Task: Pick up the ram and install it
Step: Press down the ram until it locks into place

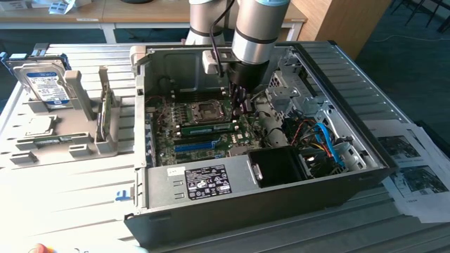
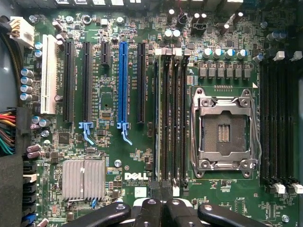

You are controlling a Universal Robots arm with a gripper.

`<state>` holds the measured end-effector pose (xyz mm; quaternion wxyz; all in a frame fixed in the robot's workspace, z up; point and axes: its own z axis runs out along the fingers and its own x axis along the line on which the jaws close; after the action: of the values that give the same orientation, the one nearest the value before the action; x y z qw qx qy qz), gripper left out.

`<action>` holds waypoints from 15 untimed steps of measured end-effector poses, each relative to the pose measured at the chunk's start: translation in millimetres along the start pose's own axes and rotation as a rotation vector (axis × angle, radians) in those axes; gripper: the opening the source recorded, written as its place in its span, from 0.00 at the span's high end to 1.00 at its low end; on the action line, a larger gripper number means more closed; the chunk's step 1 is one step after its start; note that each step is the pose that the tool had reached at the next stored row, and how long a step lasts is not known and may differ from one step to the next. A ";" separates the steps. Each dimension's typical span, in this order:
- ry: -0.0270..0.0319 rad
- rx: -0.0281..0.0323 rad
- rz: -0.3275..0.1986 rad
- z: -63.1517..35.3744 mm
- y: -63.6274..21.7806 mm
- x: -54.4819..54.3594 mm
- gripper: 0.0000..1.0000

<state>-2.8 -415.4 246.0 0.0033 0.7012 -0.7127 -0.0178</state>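
Pincer: fully closed, nothing gripped, held inside the open computer case above the motherboard. Ram: 1 green stick, seated on edge in a motherboard slot beside the CPU socket, near the pincer.

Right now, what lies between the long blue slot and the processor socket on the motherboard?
In the wrist view, a black expansion slot and then the bank of memory slots lie between the blue slot and the processor socket.
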 end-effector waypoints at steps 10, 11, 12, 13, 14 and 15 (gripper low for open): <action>-0.0001 0.0000 0.000 2.9 -0.1 0.0 0.90; -0.0001 0.0000 0.000 3.4 -0.1 0.1 0.90; -0.0001 -0.0001 0.000 3.8 -0.1 0.1 0.90; -0.0001 0.0000 0.000 4.2 -0.1 0.1 0.90; 0.0000 0.0000 0.000 4.5 -0.1 0.1 0.90; 0.0000 0.0000 0.000 4.9 -0.2 0.1 0.90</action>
<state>-2.8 -415.4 241.1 0.0033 0.7013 -0.7127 -0.0179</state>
